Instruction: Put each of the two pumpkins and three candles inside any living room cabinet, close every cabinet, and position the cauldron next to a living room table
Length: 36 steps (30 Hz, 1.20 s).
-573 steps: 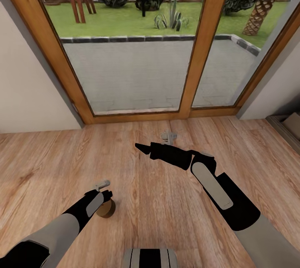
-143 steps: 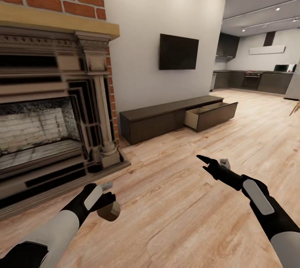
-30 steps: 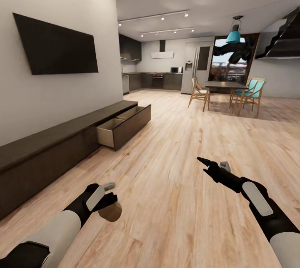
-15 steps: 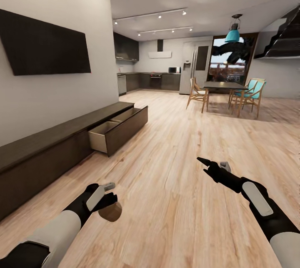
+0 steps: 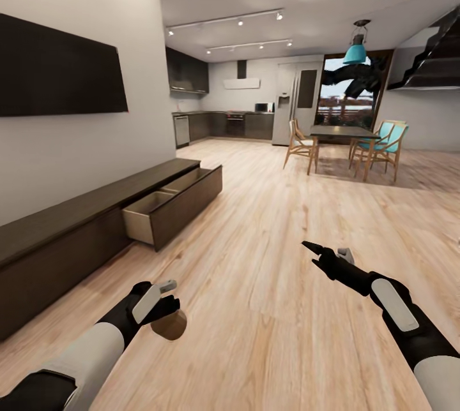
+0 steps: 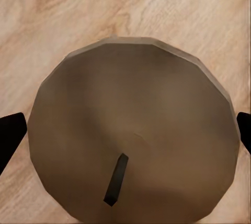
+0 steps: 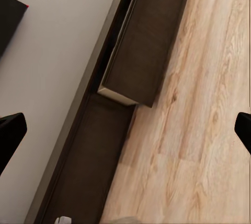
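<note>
pale wood flooring runs from the living room toward the kitchen, and along the wall below the tv [image 5: 54,69] sits the long dark cabinet [image 5: 70,232] with one drawer [image 5: 169,203] pulled out ahead and to the left. the left hand [image 5: 167,304] pinches a candle [image 5: 169,325], its wick end [image 6: 116,179] facing the wrist camera. the right hand [image 5: 326,253] hangs spread and empty above the floor. to do this well, roll up beside the drawer, keep the candle level, lower it over the beige interior, and only then let go.
</note>
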Tool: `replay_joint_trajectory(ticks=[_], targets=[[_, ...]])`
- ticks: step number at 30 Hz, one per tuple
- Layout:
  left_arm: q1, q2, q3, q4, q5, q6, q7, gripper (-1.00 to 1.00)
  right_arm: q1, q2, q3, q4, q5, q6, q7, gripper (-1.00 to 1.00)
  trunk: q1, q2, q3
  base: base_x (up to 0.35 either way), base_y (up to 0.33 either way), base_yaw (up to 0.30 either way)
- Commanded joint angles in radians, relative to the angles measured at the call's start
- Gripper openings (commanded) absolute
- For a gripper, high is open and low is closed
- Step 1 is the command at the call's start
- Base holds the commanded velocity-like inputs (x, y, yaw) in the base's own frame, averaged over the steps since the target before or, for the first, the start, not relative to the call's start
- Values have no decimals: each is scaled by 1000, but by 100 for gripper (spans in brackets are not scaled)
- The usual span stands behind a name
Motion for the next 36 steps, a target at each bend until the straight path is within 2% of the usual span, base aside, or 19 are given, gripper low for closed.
replay_joint_trajectory(ticks=[1,24,31,36], targets=[[0,1,-6,-2,9,3,12,-100,-1,-1,2,0,-3,2,1,100,0,0,-1,319,-126,-198],[0,0,-8,-2,9,3,12,-100,-1,-1,2,13,-4,2,2,100,0,0,10,284,-174,-270],[0,-6,-40,-2,8,2,13,-100,-1,-1,2,14,-3,2,1,100,0,0,13,301,-83,-275],[0,-11,-44,-2,8,1,13,-100,-1,-1,2,14,-3,2,1,100,0,0,14,304,-75,-131]])
